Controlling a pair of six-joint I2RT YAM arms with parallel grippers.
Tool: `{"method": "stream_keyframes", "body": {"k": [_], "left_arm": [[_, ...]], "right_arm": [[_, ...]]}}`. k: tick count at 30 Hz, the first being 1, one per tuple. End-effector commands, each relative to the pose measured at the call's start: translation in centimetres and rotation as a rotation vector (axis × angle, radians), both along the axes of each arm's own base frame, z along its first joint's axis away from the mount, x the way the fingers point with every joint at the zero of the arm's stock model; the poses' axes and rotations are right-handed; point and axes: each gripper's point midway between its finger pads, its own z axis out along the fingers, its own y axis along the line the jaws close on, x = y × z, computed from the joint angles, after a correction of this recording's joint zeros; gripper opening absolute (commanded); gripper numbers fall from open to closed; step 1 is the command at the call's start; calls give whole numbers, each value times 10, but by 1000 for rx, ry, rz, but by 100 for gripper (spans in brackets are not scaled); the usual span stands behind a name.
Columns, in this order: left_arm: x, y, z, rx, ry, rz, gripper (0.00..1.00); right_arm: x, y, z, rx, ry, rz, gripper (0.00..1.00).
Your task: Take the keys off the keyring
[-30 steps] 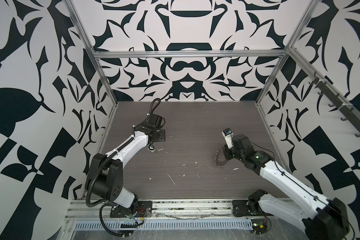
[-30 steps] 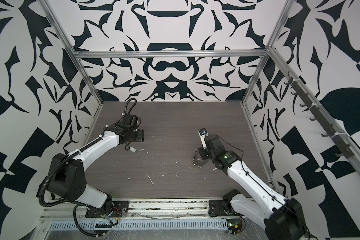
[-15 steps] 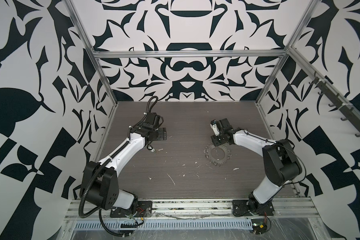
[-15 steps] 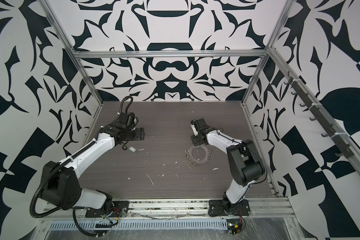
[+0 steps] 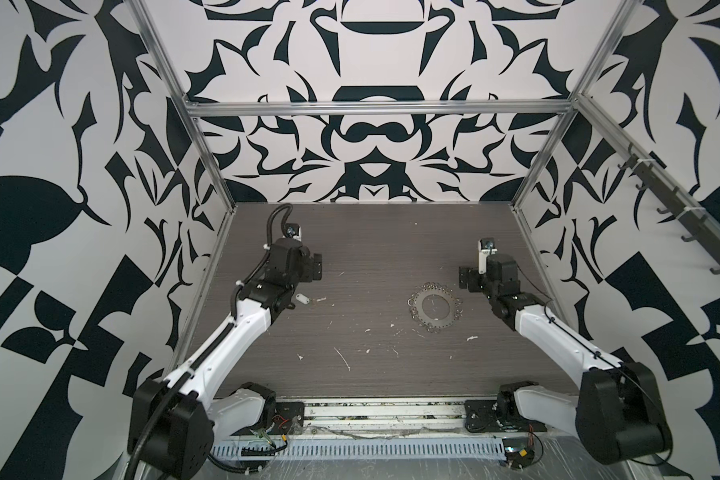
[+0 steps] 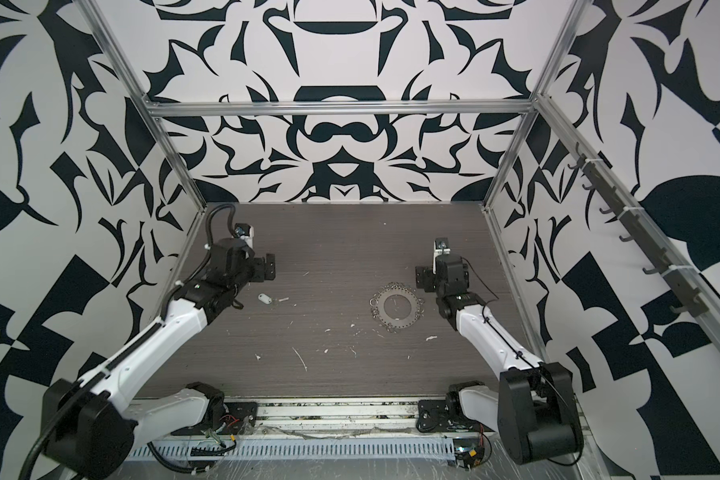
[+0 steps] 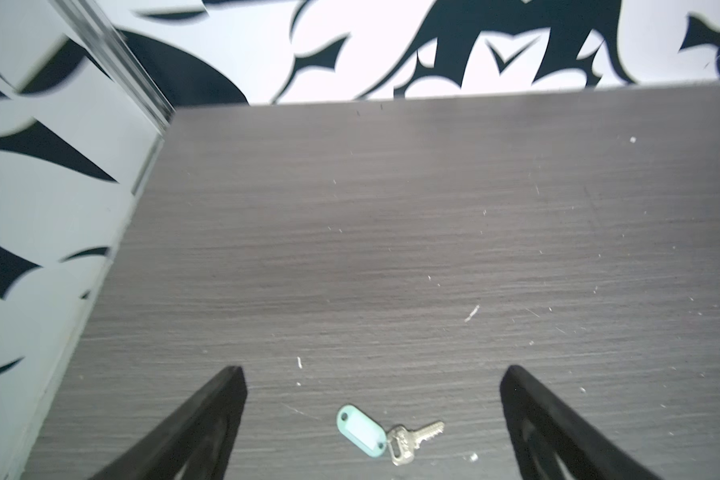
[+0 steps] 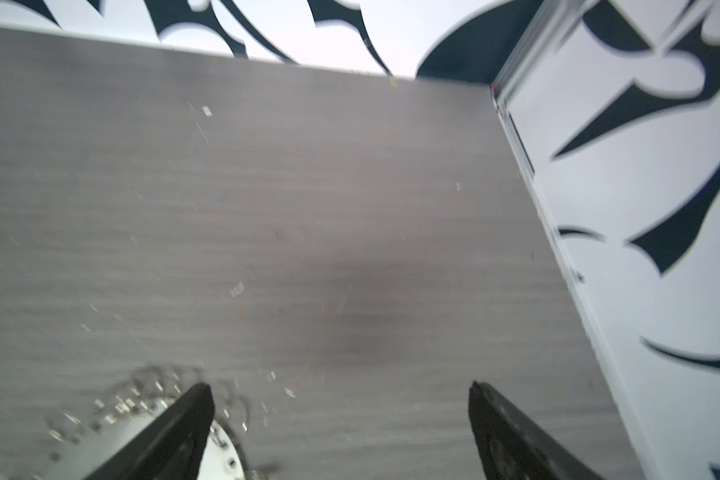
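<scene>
I read left gripper (image 7: 373, 370) spread wide, nothing between jaws; right gripper (image 8: 339, 385) equally wide, empty. Small silver metal key with mint-green oval plastic tag (image 7: 360, 432) flat on dark wood-grain table (image 5: 371, 249), behind left fingertips toward wrist, long axis running finger to finger; left arm far nearer. Wide flat grey metal ring-shaped disc fringed with small silver split rings (image 5: 436, 325) lies well apart, just beside right gripper. My judgement: key already off, only 2 retreats left.
</scene>
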Motion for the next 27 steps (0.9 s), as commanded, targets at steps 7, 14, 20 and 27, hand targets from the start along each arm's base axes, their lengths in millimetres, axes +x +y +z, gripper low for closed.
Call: {"method": "stream_keyframes", "body": {"k": [7,14,20,27], "left_arm": [[-20,60,31,30,-489,183,99],[-33,107,7,23,-468,315,100],[-28,120,-35,-15,-381,326,99],[-7,94,-76,-32,-376,166,99]], "right_arm": [[7,-19,1,2,-325,-106,99],[21,-15,-26,-34,-350,-72,100],[29,-10,-35,-30,-251,-42,100],[34,-10,-36,-30,-229,-48,100]]}}
